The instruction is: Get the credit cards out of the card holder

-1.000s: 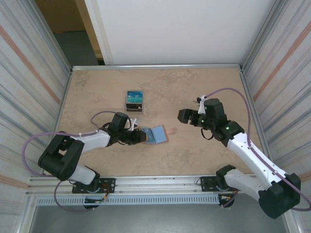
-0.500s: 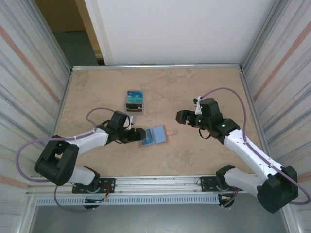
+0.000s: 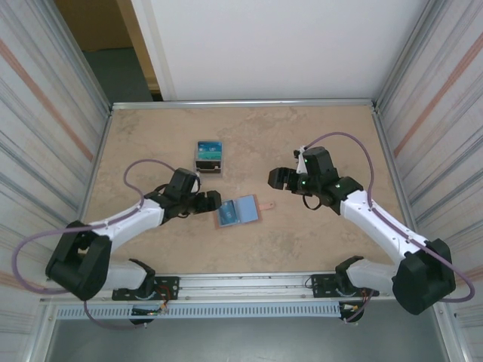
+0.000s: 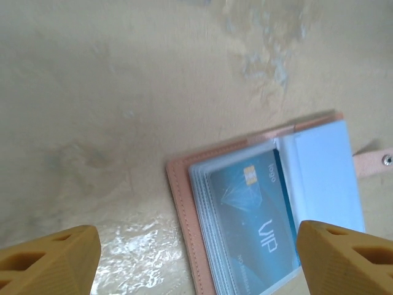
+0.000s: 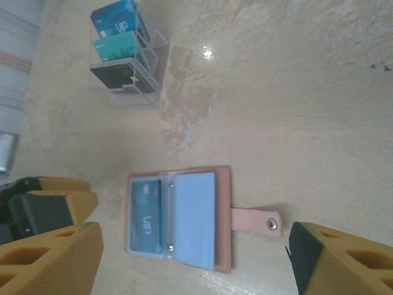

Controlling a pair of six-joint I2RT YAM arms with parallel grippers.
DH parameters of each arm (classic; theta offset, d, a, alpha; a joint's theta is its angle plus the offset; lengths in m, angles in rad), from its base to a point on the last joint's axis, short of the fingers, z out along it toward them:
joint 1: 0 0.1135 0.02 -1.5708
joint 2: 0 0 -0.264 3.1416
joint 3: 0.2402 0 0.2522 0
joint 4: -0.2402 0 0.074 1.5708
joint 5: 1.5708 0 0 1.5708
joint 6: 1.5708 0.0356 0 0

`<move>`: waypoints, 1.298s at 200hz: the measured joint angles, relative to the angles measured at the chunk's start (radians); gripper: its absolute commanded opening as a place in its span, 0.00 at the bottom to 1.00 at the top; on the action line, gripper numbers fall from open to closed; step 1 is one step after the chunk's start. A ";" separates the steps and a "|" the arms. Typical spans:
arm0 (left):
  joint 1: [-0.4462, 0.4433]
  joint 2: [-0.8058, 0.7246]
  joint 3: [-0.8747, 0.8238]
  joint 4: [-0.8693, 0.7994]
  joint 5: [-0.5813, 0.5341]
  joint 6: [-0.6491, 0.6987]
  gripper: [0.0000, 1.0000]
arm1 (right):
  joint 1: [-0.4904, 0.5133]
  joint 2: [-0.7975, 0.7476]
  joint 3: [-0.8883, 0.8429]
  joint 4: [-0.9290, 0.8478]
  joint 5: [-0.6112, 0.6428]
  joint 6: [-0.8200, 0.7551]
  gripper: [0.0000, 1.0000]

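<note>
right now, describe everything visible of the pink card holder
The salmon-pink bifold card holder lies open on the beige tabletop, light blue lining up. Clear sleeves on one half hold a teal VIP card; the other looks empty. Its pink snap tab sticks out. Only the tabletop seems to touch it.

Overhead light falls bright and even in the view from above: the table point(image 3: 302, 128) is evenly lit, shadows there are faint and soft, and the opening point(image 3: 113, 68) at upper left sits dim. In the left wrist view a white sheen spreads over the table at lower left, and the left fingertips point(image 4: 46, 258) are blurred. In the right wrist view a small glint sits at upper middle, the clear stand point(image 5: 123, 67) throws a soft shadow to its right, and the right fingertips point(image 5: 49, 258) are out of focus.
</note>
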 measured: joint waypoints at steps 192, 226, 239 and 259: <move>-0.253 -0.037 -0.080 0.024 -0.237 -0.100 0.36 | 0.220 0.418 0.101 0.126 -0.215 0.027 0.31; -0.245 0.016 -0.080 0.066 -0.236 -0.079 0.34 | 0.220 0.474 0.101 0.157 -0.251 0.042 0.29; -0.233 0.039 -0.079 0.072 -0.235 -0.071 0.34 | 0.220 0.491 0.101 0.166 -0.263 0.049 0.29; -0.219 0.066 -0.075 0.079 -0.233 -0.064 0.34 | 0.220 0.513 0.101 0.178 -0.270 0.053 0.26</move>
